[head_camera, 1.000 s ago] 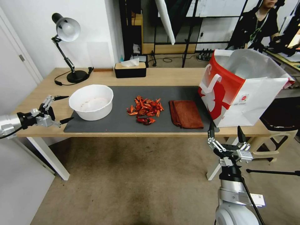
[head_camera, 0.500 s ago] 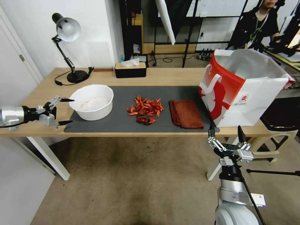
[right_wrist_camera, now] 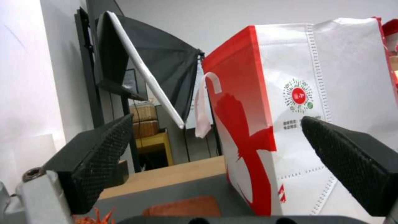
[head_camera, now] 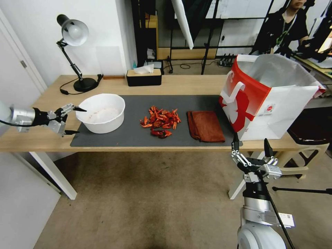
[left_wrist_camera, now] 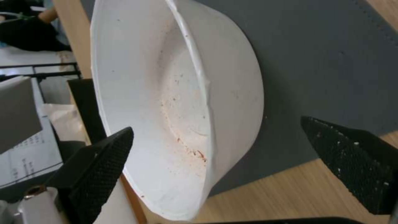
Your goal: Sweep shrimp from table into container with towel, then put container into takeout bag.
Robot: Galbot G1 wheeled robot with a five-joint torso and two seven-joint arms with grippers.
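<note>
A heap of red-orange shrimp (head_camera: 160,121) lies mid-mat on the table (head_camera: 186,84). The white container (head_camera: 102,114) stands at the mat's left end, with reddish specks inside (left_wrist_camera: 136,77). A rust-red towel (head_camera: 205,126) lies folded right of the shrimp. The red and white takeout bag (head_camera: 273,97) stands open at the right end. My left gripper (head_camera: 82,121) is open at the container's left side, one finger over the rim and one outside the wall (left_wrist_camera: 216,124). My right gripper (head_camera: 250,138) is open raised just in front of the table's front edge, facing the bag (right_wrist_camera: 340,77).
A dark grey mat (head_camera: 135,136) covers the table's middle. A black desk lamp (head_camera: 74,34) stands at the back left and a black tissue box (head_camera: 144,76) at the back centre. A stool (head_camera: 307,152) sits right of the table.
My left gripper has moved down from the table's front-left edge to the container's left rim. The right gripper has barely shifted.
</note>
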